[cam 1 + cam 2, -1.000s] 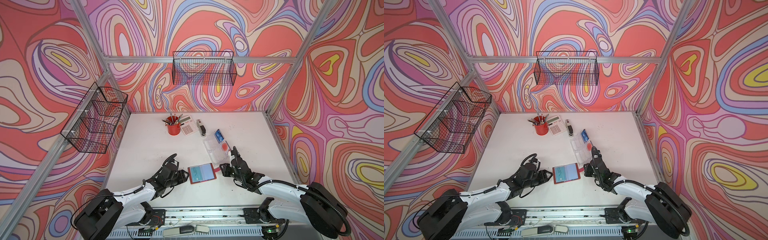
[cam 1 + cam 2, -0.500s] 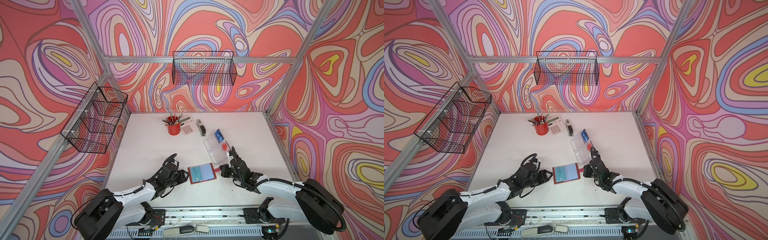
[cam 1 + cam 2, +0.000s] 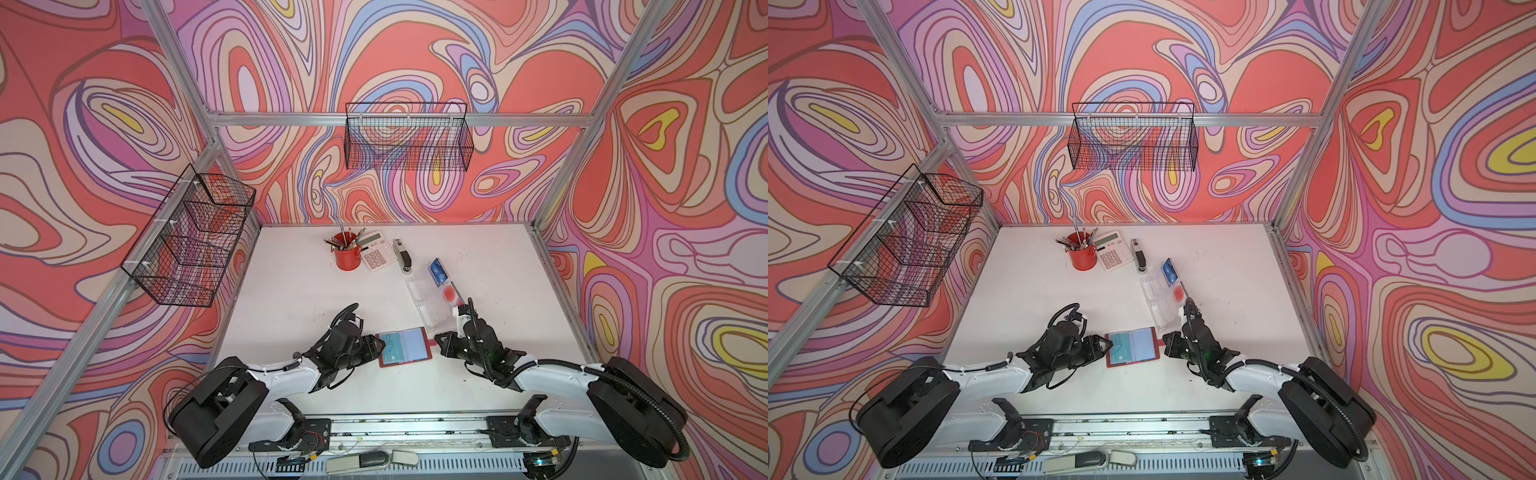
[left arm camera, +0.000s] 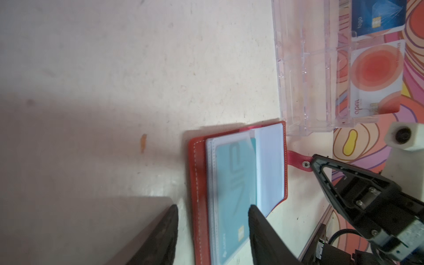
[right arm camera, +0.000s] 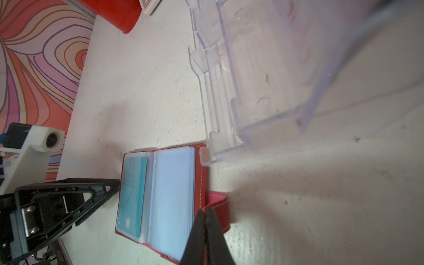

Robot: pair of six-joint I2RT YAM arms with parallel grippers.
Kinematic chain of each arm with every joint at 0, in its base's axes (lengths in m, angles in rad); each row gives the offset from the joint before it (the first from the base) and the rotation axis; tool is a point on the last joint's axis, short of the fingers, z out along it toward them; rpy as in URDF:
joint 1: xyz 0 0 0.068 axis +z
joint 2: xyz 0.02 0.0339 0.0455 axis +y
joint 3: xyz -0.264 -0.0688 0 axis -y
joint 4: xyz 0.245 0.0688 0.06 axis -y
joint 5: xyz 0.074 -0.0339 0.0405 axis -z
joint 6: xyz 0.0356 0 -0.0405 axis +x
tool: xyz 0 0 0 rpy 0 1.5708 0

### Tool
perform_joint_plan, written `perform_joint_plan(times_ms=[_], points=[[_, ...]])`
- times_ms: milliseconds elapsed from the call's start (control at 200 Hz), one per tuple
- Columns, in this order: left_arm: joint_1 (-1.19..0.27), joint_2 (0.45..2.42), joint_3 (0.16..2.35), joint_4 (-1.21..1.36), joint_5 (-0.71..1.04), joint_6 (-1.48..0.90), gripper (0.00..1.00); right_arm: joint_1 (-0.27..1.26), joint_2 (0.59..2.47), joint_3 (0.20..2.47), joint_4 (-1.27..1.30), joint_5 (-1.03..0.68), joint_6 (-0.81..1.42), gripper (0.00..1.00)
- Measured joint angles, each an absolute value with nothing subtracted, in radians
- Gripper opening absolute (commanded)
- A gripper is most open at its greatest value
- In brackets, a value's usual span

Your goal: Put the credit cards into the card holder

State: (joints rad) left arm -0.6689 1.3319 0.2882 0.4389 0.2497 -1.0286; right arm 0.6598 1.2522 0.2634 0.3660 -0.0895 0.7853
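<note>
**Right jaws close at the holder's tab**

The right gripper (image 3: 439, 344) has drawn its jaws together since a second ago and has edged slightly nearer the card holder (image 3: 405, 347). The left gripper (image 3: 379, 345) has also moved slightly nearer the holder, which lies nearly as it did.

Both arms reach low over the table (image 3: 291, 291) from the near rail. Their grippers point inward at each other, and the opened holder lies flat between them.

In the right wrist view the right gripper (image 5: 205, 212) has its fingertips pressed together at the end of the holder's snap tab (image 5: 218, 204). The left wrist view shows that same tip touching the tab beside its stud.

The left gripper (image 4: 212, 206) stands partly open. One finger is just off the holder's outer edge. The other is over the teal card (image 4: 234, 183), which sits in a clear sleeve on the page nearest that gripper.

Just beyond the right gripper, on the side away from the arm's base, the clear tray (image 3: 428, 309) has its near corner right beside the holder. Farther along the tray sit two credit cards: a pale card (image 3: 449, 293) with a red circle, then a blue card (image 3: 439, 270).

Whether the tab is actually pinched between the shut fingertips cannot be made out. Each wrist view cuts off its own gripper's fingers at the frame edge. In the right wrist view the tray's far end is a blur, so its cards cannot be seen there.
</note>
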Motion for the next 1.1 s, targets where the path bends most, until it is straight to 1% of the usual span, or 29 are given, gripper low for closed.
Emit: perform_joint_plan(times_ms=[135, 250, 461, 561, 701, 886, 1102], points=[[-0.669, 1.427, 0.290, 0.585, 0.294, -1.060, 0.50, 0.678, 1.252, 0.241, 0.402, -0.097, 0.822, 0.00], [-0.669, 1.487, 0.288, 0.686, 0.330, -1.082, 0.50, 0.743, 1.254, 0.240, 0.422, -0.079, 0.852, 0.00], [-0.669, 1.502, 0.264, 0.763, 0.366, -1.097, 0.50, 0.855, 1.286, 0.241, 0.487, -0.014, 0.918, 0.00], [-0.669, 1.489, 0.251, 0.795, 0.377, -1.098, 0.50, 0.886, 1.322, 0.251, 0.517, 0.015, 0.936, 0.00], [-0.669, 1.442, 0.225, 0.838, 0.397, -1.105, 0.50, 0.924, 1.419, 0.288, 0.590, 0.032, 0.957, 0.00], [-0.669, 1.344, 0.220, 0.831, 0.412, -1.101, 0.51, 0.973, 1.546, 0.328, 0.670, 0.035, 0.971, 0.00], [-0.669, 1.267, 0.219, 0.786, 0.419, -1.090, 0.52, 1.014, 1.609, 0.361, 0.738, 0.040, 0.982, 0.00]])
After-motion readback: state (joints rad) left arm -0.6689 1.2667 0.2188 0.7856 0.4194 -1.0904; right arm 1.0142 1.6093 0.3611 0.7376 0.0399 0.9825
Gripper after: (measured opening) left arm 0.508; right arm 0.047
